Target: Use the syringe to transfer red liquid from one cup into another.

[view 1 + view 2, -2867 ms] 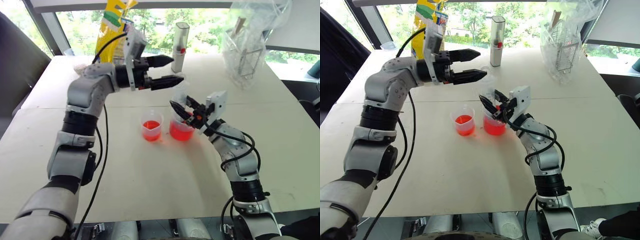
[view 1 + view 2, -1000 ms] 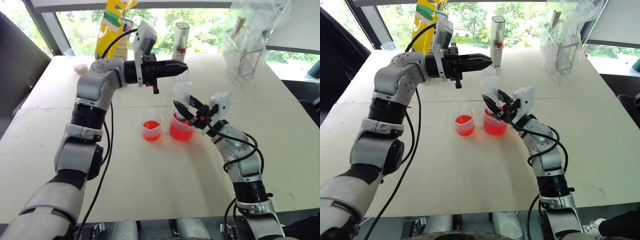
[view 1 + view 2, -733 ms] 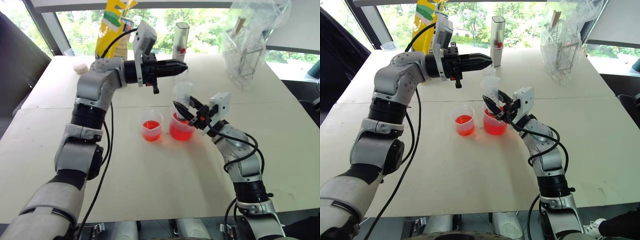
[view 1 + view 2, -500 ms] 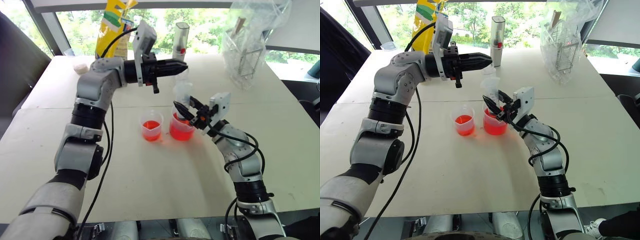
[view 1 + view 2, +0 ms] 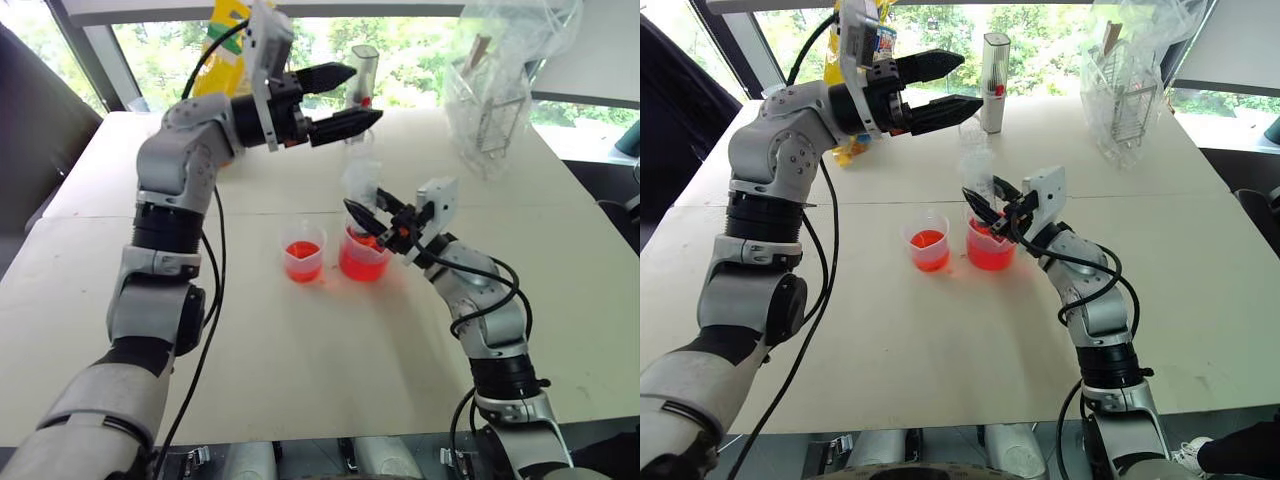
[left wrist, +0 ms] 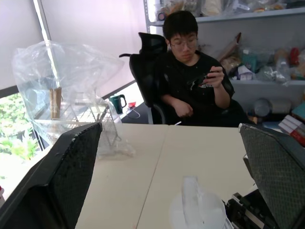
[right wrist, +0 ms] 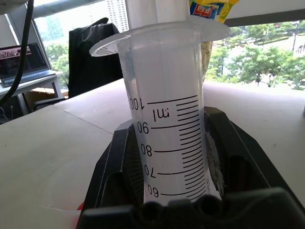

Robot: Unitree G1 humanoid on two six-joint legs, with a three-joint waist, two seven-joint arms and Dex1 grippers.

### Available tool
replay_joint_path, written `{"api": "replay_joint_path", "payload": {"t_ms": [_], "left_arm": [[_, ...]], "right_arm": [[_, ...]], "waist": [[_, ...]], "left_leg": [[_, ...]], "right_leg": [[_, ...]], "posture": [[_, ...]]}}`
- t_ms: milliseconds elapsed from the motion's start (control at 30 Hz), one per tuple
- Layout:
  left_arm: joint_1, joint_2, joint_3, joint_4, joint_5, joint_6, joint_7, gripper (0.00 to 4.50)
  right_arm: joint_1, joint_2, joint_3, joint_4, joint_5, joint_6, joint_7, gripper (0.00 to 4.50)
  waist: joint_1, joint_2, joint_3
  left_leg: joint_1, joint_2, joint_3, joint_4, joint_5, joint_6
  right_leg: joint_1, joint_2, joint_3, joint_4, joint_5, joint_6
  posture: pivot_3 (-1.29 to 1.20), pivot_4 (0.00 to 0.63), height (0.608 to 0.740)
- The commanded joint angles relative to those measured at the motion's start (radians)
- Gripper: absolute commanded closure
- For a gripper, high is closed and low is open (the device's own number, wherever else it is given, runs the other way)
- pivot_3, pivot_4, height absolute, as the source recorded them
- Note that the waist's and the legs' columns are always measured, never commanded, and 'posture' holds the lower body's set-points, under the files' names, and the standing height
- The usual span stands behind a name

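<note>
The syringe (image 5: 362, 190) stands upright with its lower end in the larger lipped cup (image 5: 362, 255), which holds red liquid (image 5: 358, 264). My right gripper (image 5: 368, 212) is shut on the syringe barrel; the right wrist view shows the printed graduations (image 7: 169, 138) between its fingers. Just left of it stands the smaller cup (image 5: 303, 258), with a little red liquid in it. My left gripper (image 5: 972, 78) hangs open above the syringe, holding nothing. In the left wrist view the plunger top (image 6: 196, 210) lies between and below its spread fingers.
A tall silver bottle (image 5: 994, 70), a yellow bag (image 5: 225, 45) and a clear plastic bag over a wire rack (image 5: 497, 95) stand at the table's far side. A person (image 6: 193, 78) sits in a chair beyond the table.
My left gripper, shut at the plunger top before, has opened and lifted up and a little to the left. The right gripper still holds the syringe in the larger cup.
</note>
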Motion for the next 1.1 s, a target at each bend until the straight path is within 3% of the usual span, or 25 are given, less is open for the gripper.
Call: {"api": "replay_joint_path", "payload": {"t_ms": [33, 433, 600, 900, 1100], "left_arm": [[0.014, 0.032, 0.035, -0.067, -0.022, 0.017, 0.011, 0.02], [0.178, 0.26, 0.15, -0.265, -0.09, 0.154, 0.047, 0.02], [0.286, 0.348, 0.195, -0.36, -0.119, 0.204, 0.073, 0.02], [0.322, 0.401, 0.26, -0.474, -0.201, 0.284, 0.147, 0.02], [0.3, 0.402, 0.279, -0.527, -0.29, 0.348, 0.177, 0.02]], "right_arm": [[-0.037, -0.016, -0.039, -0.057, 0.019, -0.005, -0.011, 3.11], [-0.164, -0.027, -0.032, -0.16, 0.109, 0.097, 0.001, 3.11], [-0.23, 0.034, 0.039, -0.12, 0.135, 0.103, 0.049, 3.11], [-0.191, 0.132, 0.157, 0.067, 0.055, -0.038, 0.125, 3.11], [-0.176, 0.146, 0.167, 0.129, 0.026, -0.09, 0.144, 3.11]], "waist": [[-0.001, 0.0, 0.0], [-0.002, 0.001, 0.0], [-0.002, 0.0, 0.0], [0.0, -0.001, 0.0], [-0.002, 0.0, 0.0]], "left_leg": [[0.0, 0.0, 0.0, 0.0, 0.0, 0.0], [0.001, 0.001, 0.0, 0.0, 0.0, 0.0], [0.002, 0.002, 0.0, -0.001, 0.0, 0.0], [0.001, 0.001, 0.0, 0.0, 0.0, 0.0], [0.002, 0.002, 0.0, 0.0, 0.0, 0.0]], "right_leg": [[0.0, 0.0, 0.0, 0.0, 0.0, 0.0], [0.0, 0.0, 0.001, 0.001, 0.0, 0.0], [0.001, -0.002, 0.001, 0.001, 0.0, 0.0], [0.001, -0.003, 0.001, 0.0, 0.0, 0.0], [0.001, -0.002, 0.001, 0.001, 0.0, 0.0]], "posture": [[0.0, 0.15, 0.74], [0.0, 0.15, 0.74], [0.0, 0.15, 0.74], [0.0, 0.15, 0.74], [0.0, 0.15, 0.74]]}}
